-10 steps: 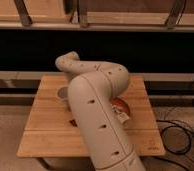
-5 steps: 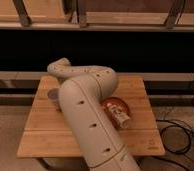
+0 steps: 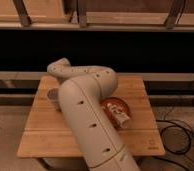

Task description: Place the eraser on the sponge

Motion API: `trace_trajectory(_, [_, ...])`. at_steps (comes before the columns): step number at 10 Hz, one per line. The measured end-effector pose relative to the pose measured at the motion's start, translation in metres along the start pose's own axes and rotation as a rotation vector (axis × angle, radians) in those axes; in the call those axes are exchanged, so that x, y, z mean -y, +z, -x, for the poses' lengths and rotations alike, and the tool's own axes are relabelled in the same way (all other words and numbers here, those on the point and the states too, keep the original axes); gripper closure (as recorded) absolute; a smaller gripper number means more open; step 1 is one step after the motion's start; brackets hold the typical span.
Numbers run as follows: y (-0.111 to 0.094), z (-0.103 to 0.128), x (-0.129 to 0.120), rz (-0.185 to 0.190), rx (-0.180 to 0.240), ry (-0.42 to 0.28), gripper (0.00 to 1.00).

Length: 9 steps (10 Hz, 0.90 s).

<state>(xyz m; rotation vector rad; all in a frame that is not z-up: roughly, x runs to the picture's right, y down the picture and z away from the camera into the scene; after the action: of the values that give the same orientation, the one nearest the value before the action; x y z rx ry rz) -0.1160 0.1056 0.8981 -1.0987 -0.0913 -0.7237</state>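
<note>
Behind the arm [image 3: 85, 115], over the table [image 3: 140, 141], end effector hidden, grip untellable, eraser unseen

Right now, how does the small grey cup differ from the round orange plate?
The grey cup stands upright; the orange plate lies flat. The plate is wider than the cup. Both sit on the wooden table. The gripper is hidden behind the arm.

Cream-white arm [image 3: 90, 115] hiding the claw, pale wooden table [image 3: 40, 131], orange plate [image 3: 110, 104], white-labelled tube [image 3: 120, 116], grey cup [image 3: 53, 94]
</note>
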Motion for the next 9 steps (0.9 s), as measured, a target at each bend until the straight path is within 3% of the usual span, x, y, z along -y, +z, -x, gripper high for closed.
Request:
trace_trajectory(4, [0.0001,-0.0005,-0.0003,0.0,0.0,0.001,0.25])
trace_trajectory(5, [0.0001,-0.0005,-0.0003,0.0,0.001,0.001,0.21])
trace_trajectory(9, [0.0,-0.0005,-0.0003,0.0,0.0,0.001,0.2])
